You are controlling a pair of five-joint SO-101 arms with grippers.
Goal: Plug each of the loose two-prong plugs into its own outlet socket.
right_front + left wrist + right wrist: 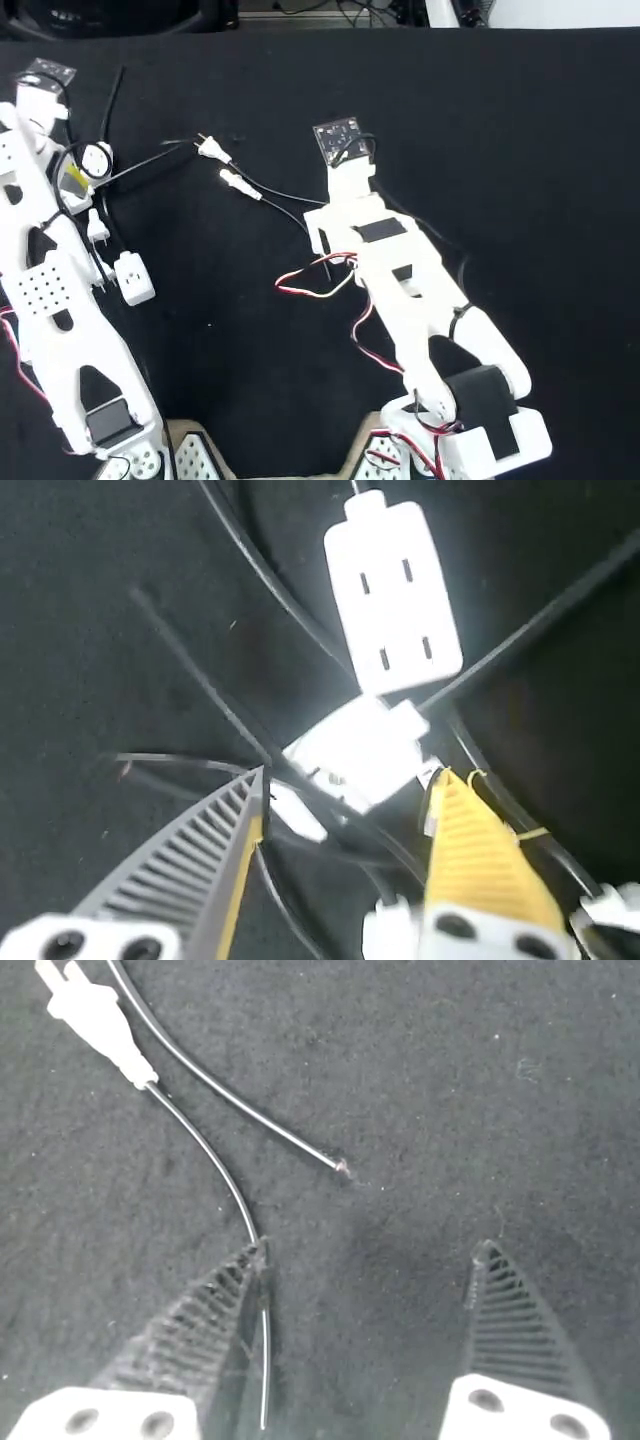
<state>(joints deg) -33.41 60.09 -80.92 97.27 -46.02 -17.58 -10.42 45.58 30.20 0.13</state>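
Straddling a white plug (355,745) with its fingers spread apart, the left end effector (350,780) sits near the outlet block (395,590). That stance suits closing on the plug body and steering its prongs toward the slots. The right end effector (370,1250), likewise spread, hangs over bare counter (480,1080) with a loose plug (90,1015) farther left in the scene, probably its target. Crossing cables (260,575) clutter the white plug, and I cannot tell which way its prongs face.
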